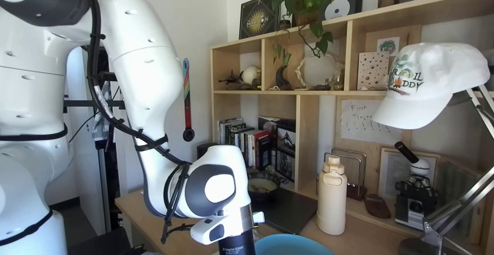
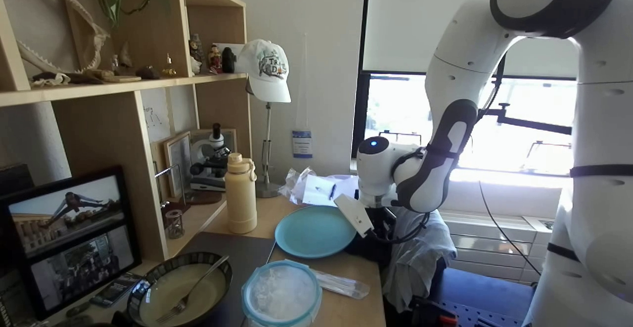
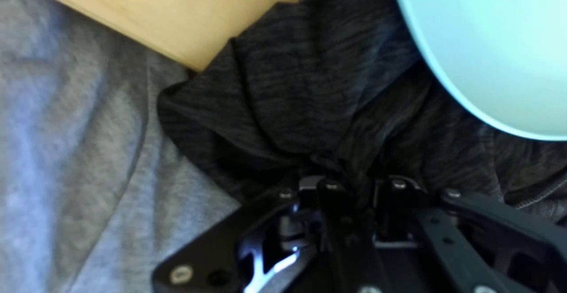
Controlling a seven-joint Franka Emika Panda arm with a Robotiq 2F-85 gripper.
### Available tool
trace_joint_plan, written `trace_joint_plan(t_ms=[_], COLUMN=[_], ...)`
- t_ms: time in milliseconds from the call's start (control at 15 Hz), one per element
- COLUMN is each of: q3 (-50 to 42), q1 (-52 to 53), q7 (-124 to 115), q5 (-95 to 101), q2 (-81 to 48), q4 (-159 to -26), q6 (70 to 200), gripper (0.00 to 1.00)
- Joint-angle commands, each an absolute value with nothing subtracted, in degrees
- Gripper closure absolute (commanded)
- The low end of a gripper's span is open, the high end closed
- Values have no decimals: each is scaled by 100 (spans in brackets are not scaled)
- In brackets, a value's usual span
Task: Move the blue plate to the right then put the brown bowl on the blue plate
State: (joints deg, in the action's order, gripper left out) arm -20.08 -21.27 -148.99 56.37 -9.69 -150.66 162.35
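Note:
The blue plate (image 2: 316,231) is round and teal. It lies near the table edge in an exterior view, with its far rim in an exterior view (image 1: 291,245) and part of it in the wrist view (image 3: 500,40). The brown bowl (image 2: 222,287) is near-black outside and cream inside, with a fork in it; it also shows in an exterior view (image 1: 262,197). My gripper (image 3: 360,189) is beside the plate, not on its rim. Its fingers pinch the folds of a dark cloth (image 3: 292,93) that runs under the plate. The fingertips are hidden in both exterior views.
A pale-blue lidded container (image 2: 282,295) and a plastic packet (image 2: 341,285) stand near the plate. A cream bottle (image 2: 241,196) is behind it. Paper and plastic (image 2: 321,188) lie at the back. Grey cloth (image 3: 79,151) hangs past the table edge (image 3: 146,47).

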Motion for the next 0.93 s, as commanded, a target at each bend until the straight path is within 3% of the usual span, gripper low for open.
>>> trace_joint_plan(t_ms=[0,533,867], q3=[-2026,-1556,-1256], q1=[-1854,-1397,-1397], q7=[-14384,-14205,-14329], q5=[5133,5687,6337], q2=[-471,692,1130], q4=[-15459,-15260,-15326], q6=[15362,11989,10524], gripper=[95,95,95])
